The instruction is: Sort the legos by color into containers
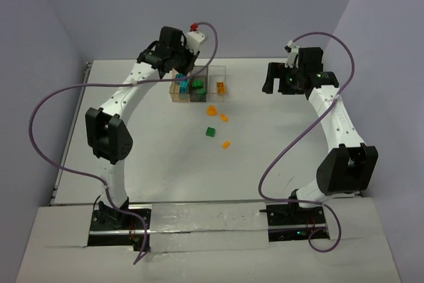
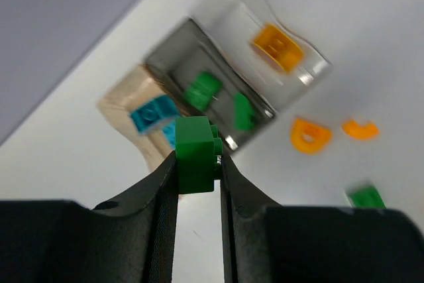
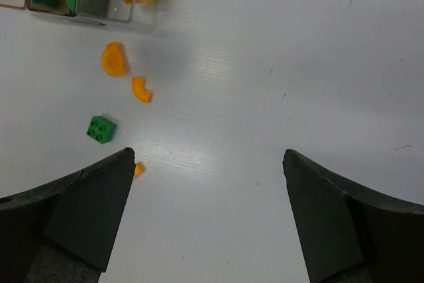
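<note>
The three joined containers stand at the back centre: an orange-brown one (image 1: 177, 91) with teal legos (image 2: 151, 113), a smoky grey one (image 1: 197, 95) with green legos (image 2: 203, 89), and a clear one (image 1: 218, 75) with an orange lego (image 2: 278, 46). My left gripper (image 1: 177, 65) hovers above the left end of the row, shut on a green brick (image 2: 197, 154). My right gripper (image 1: 275, 79) is open and empty, off to the right of the boxes. Loose on the table are an orange half-round (image 1: 211, 111), an orange arch (image 1: 224, 117), a green brick (image 1: 210, 131) and a small orange piece (image 1: 226, 144).
The white table (image 1: 278, 157) ends at grey walls behind and at both sides. Purple cables (image 1: 53, 97) loop beside each arm. The loose pieces lie in front of the boxes, between the two arms.
</note>
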Robot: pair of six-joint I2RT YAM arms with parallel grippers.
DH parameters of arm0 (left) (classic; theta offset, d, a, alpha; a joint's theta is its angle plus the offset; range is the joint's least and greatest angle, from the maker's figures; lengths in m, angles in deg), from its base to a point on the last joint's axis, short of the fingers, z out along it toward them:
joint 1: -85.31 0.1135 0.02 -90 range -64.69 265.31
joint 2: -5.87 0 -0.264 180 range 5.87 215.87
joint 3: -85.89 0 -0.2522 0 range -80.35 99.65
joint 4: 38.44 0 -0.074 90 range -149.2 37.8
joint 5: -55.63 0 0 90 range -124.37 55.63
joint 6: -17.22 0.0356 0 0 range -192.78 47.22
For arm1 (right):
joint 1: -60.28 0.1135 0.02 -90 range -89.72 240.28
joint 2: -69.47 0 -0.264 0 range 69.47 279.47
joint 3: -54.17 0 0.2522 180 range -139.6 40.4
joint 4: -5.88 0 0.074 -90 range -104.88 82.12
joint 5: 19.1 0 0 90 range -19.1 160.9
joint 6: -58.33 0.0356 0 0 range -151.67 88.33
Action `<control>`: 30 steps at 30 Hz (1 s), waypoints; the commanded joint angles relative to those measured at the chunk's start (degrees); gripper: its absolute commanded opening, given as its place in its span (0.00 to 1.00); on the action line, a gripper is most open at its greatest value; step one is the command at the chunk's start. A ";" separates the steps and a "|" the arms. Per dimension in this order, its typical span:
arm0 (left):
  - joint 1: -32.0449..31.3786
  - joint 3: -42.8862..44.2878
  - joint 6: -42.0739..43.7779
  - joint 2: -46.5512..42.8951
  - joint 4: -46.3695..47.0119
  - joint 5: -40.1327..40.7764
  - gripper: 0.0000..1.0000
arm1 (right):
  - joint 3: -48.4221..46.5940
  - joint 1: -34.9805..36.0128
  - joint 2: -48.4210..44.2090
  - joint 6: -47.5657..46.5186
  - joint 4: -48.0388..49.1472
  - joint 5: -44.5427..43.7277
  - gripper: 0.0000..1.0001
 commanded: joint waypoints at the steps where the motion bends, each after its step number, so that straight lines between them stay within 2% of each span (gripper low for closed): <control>1: 0.47 5.18 -8.18 6.19 2.88 6.71 0.00 | -2.15 -0.36 0.03 0.09 0.98 0.37 1.00; 14: 0.97 14.52 -8.81 17.13 3.09 5.34 0.02 | -2.01 -0.36 0.71 -0.08 0.91 0.28 1.00; 22: 0.89 12.32 -8.57 18.15 2.45 3.26 0.09 | -2.39 -0.36 1.58 0.06 0.86 0.52 1.00; 24: 0.97 12.05 -8.43 18.03 2.33 2.93 0.16 | -2.41 -0.36 1.76 0.09 0.86 0.63 1.00; 25: 0.94 12.05 -8.37 17.89 2.21 2.84 0.26 | -2.39 -0.36 1.76 0.12 0.86 0.69 1.00; 26: 0.89 12.05 -8.34 17.74 2.24 2.79 0.40 | -2.42 -0.36 1.79 0.15 0.86 0.81 1.00; 29: 0.89 12.58 -7.61 16.46 2.26 3.16 0.67 | -2.42 -0.36 1.74 0.16 0.75 0.83 1.00; 30: 0.89 13.58 -7.39 15.97 1.83 3.26 0.72 | -2.36 -0.36 1.66 0.09 0.68 0.90 1.00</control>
